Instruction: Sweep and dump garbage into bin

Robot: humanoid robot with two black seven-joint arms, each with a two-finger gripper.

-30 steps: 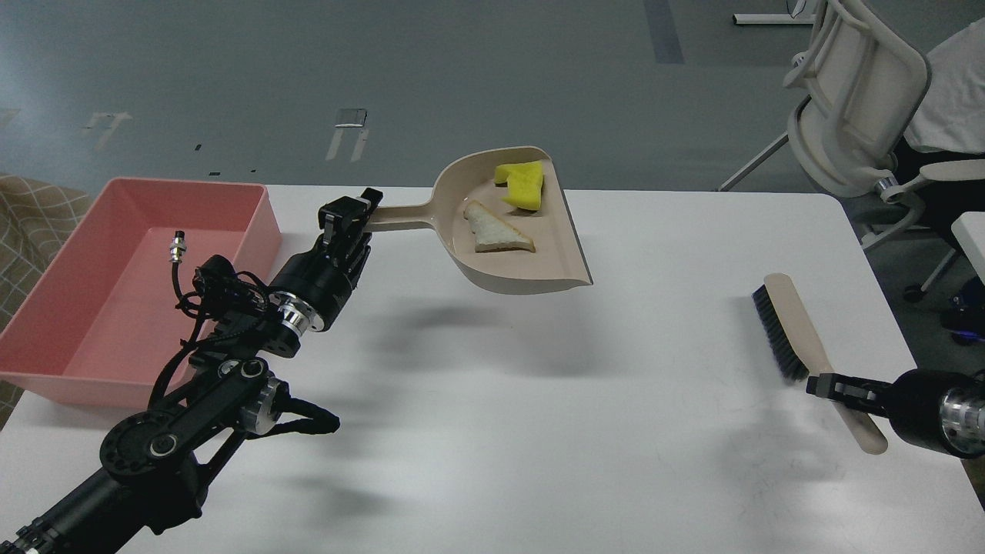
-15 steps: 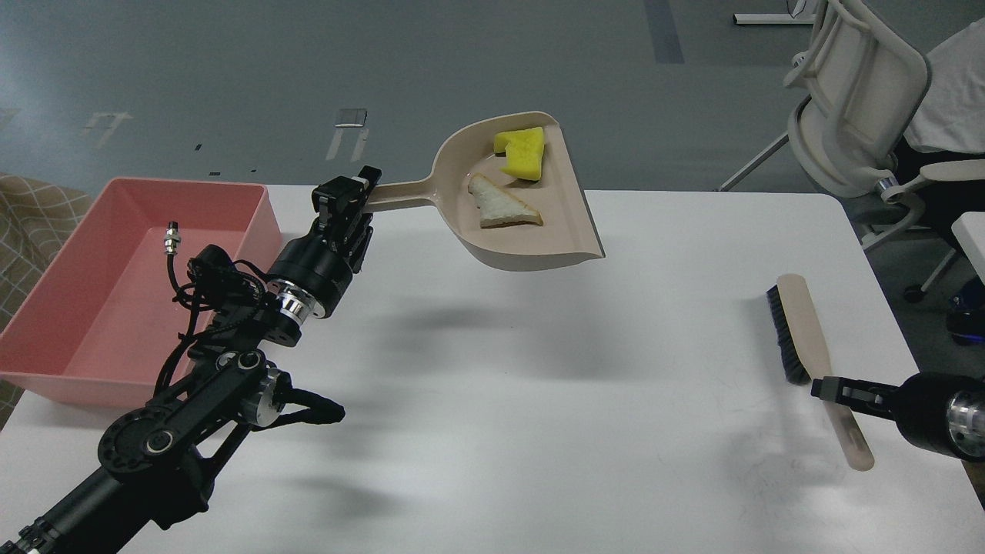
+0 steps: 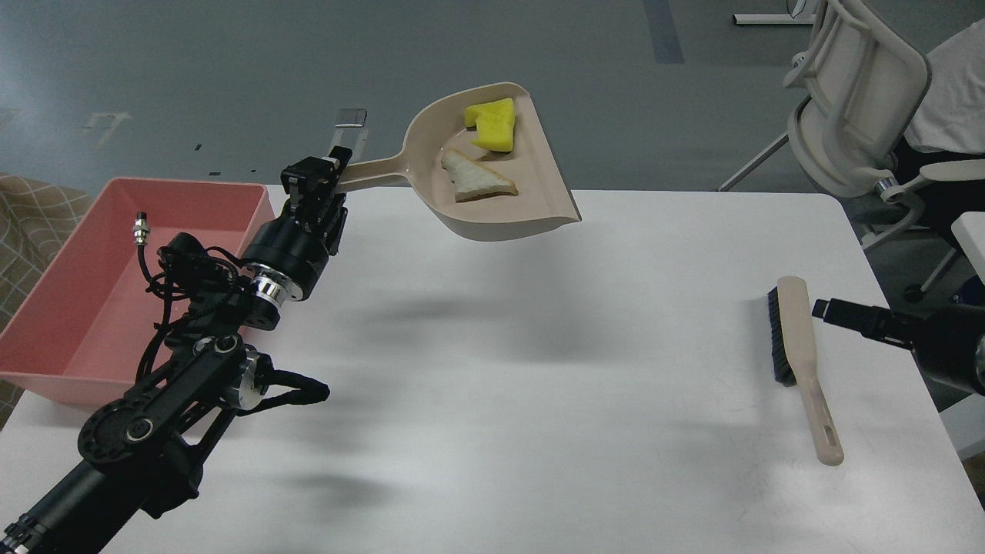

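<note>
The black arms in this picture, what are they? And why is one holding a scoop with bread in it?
They are a robot's two arms, and the picture comes from a camera in the robot's head, looking down at a white table. Each arm ends in a two-finger pincer.

The left pincer is shut on the handle of a beige dustpan, holding it up in the air above the table. Inside the dustpan lie a yellow sponge and a slice of white bread. That is pretend garbage.

At the left edge of the table sits a pink bin, where the garbage should be tipped.

On the right, a brush lies flat on the table. The right pincer is beside it and not holding it; I cannot tell whether it is open. A white chair stands behind the table.
</note>
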